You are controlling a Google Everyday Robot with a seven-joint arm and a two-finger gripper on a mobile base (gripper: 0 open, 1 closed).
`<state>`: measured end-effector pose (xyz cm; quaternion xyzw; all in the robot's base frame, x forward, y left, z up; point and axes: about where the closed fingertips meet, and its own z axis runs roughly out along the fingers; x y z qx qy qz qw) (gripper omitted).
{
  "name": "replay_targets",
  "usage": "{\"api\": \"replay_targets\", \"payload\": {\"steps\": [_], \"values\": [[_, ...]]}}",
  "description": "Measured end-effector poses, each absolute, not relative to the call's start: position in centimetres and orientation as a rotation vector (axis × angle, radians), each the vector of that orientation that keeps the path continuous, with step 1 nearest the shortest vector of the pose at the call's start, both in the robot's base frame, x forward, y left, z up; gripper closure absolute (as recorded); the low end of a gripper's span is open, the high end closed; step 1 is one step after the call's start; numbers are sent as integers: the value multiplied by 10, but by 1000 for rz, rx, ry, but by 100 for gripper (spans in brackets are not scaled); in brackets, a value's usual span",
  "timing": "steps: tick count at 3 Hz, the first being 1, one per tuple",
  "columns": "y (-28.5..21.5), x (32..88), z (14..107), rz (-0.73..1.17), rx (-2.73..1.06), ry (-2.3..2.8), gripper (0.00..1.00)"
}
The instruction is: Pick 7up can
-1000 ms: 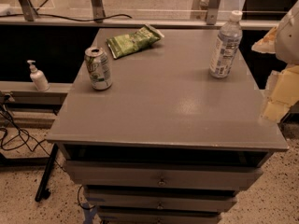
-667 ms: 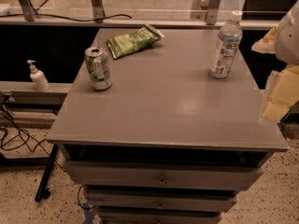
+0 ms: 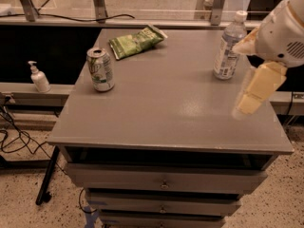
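Note:
The 7up can (image 3: 100, 69) stands upright on the left part of the grey cabinet top (image 3: 161, 108); it has a green and white label and a silver top. My gripper (image 3: 254, 91) hangs from the white arm (image 3: 285, 30) at the right edge of the top, well above the surface. It is far to the right of the can and touches nothing.
A clear plastic water bottle (image 3: 228, 46) stands at the back right, just left of the arm. A flat green snack bag (image 3: 137, 42) lies behind the can. A soap dispenser (image 3: 39, 77) stands on a ledge to the left. Drawers (image 3: 164, 182) are below the top.
The arm and gripper have moved left, further in over the right edge of the cabinet top. The can, bottle and bag have not moved.

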<state>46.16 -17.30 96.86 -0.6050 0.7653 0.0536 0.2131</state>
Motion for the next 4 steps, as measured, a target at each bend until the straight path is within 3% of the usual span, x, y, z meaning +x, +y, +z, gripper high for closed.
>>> {"api": "replay_targets", "payload": {"steps": [2, 4], "values": [[-51, 492, 965, 503, -1592, 1878, 0], [-42, 494, 971, 510, -1573, 1855, 0]]}}
